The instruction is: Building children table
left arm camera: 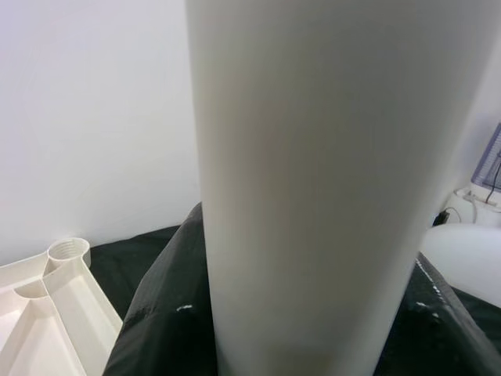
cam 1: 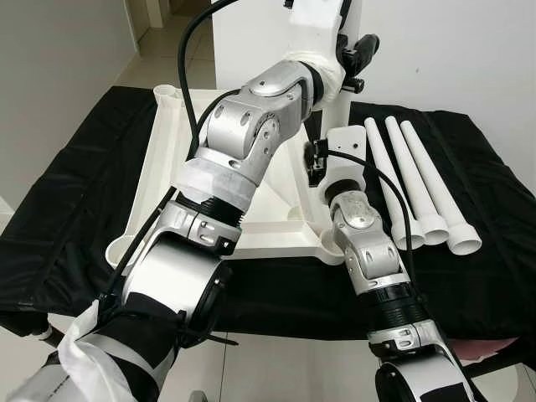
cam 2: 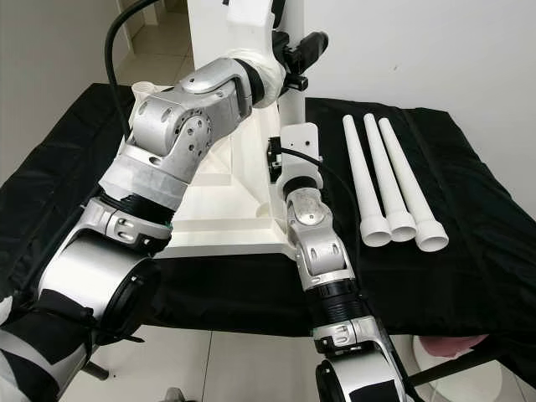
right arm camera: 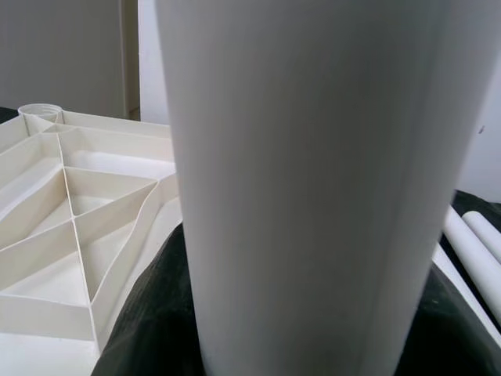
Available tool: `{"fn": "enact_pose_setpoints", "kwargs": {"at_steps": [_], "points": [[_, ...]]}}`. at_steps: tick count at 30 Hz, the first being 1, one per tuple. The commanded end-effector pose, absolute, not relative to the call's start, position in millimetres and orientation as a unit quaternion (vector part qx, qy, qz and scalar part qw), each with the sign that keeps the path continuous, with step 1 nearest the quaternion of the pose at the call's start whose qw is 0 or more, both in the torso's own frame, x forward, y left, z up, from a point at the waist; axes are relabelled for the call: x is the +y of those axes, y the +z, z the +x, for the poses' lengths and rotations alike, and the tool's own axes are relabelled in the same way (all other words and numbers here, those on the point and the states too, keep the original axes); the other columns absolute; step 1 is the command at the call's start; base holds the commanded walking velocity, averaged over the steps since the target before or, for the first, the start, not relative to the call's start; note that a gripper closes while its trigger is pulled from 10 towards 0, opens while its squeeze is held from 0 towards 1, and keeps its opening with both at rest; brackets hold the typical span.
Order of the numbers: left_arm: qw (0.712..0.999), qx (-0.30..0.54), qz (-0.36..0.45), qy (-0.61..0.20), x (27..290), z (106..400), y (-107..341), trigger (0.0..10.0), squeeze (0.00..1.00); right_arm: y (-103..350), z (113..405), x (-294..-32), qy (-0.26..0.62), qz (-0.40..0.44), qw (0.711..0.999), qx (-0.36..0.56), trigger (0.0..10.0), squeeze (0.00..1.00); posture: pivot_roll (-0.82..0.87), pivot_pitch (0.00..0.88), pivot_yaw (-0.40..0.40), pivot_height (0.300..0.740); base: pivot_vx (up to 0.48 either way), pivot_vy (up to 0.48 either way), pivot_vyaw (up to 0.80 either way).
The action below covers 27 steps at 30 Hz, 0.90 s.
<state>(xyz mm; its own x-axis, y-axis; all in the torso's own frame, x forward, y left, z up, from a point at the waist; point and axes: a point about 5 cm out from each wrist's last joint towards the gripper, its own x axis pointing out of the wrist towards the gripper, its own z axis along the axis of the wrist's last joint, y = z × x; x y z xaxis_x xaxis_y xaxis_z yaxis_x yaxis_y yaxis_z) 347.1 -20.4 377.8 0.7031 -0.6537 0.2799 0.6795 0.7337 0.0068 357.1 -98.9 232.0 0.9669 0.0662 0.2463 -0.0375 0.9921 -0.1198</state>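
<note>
You're fitting a leg into the upturned tabletop, which lies ribs-up on the black-draped worktop. The upright leg stands at the tabletop's near right corner. Your left claw is high on it and your right claw low, both closed around it. Three spare legs lie just beside. Next, I judge, twist the leg home while keeping it vertical.

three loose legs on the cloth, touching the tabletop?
Apart. Left eye view: the loose legs lie on black cloth beside the tabletop, with cloth showing between.
</note>
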Motion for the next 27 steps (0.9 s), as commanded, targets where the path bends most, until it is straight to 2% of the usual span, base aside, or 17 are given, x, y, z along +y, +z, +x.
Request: {"fn": "enact_pose_setpoints", "kwargs": {"at_steps": [1, 5, 6, 8, 9, 13, 14, 19, 20, 27], "points": [[0.913, -0.158, -0.047, -0.373, -27, 339, 391, 10.0, 0.0, 229, 359, -99, 0.024, -0.055, 0.991, -0.116, 0.0, 0.0, 0.06, 0.045, -0.005, 0.74, 0.0, 0.0, 0.0], [0.912, -0.161, -0.031, -0.377, -29, 338, 390, 10.0, 0.0, 228, 360, -101, 0.017, -0.049, 0.992, -0.111, 0.0, 0.0, 0.06, 0.045, -0.001, 0.74, 0.0, 0.0, 0.0], [0.911, -0.161, -0.03, -0.378, -30, 338, 389, 10.0, 0.0, 228, 361, -101, 0.016, -0.047, 0.993, -0.11, 10.0, 0.0, 0.06, 0.044, 0.001, 0.74, 0.0, 0.0, 0.0], [0.908, -0.164, -0.027, -0.384, -31, 337, 389, 10.0, 0.0, 228, 361, -101, 0.015, -0.046, 0.993, -0.109, 10.0, 0.0, 0.06, 0.044, 0.001, 0.74, 0.0, 0.0, 0.0], [0.901, -0.161, -0.047, -0.4, -32, 334, 389, 10.0, 1.0, 229, 362, -102, 0.015, -0.042, 0.993, -0.11, 10.0, 0.0, 0.06, 0.046, 0.002, 0.74, 0.0, 0.0, 0.0], [0.884, -0.169, -0.062, -0.431, -35, 328, 389, 10.0, 1.0, 229, 362, -103, 0.012, -0.029, 0.994, -0.109, 10.0, 0.0, 0.06, 0.043, 0.004, 0.74, 0.0, 0.0, 0.0], [0.872, -0.179, -0.058, -0.451, -36, 324, 390, 10.0, 1.0, 230, 363, -103, 0.012, -0.022, 0.994, -0.108, 10.0, 0.0, 0.06, 0.041, 0.004, 0.74, 0.0, 0.0, 0.0], [0.859, -0.2, -0.041, -0.469, -35, 319, 393, 10.0, 1.0, 230, 363, -104, 0.015, 0.005, 0.994, -0.104, 10.0, 0.0, 0.06, 0.041, 0.005, 0.74, 0.0, 0.0, 0.0], [0.86, -0.203, -0.049, -0.466, -32, 320, 395, 10.0, 0.0, 231, 364, -107, 0.011, 0.01, 0.994, -0.104, 10.0, 0.0, 0.05, 0.042, 0.007, 0.74, 0.0, 0.0, 0.0], [0.859, -0.199, -0.115, -0.458, -14, 328, 399, 10.0, 0.0, 232, 366, -125, -0.015, 0.024, 0.994, -0.104, 10.0, 0.0, 0.06, 0.045, 0.006, 0.74, 0.0, 0.0, 0.0]]}}
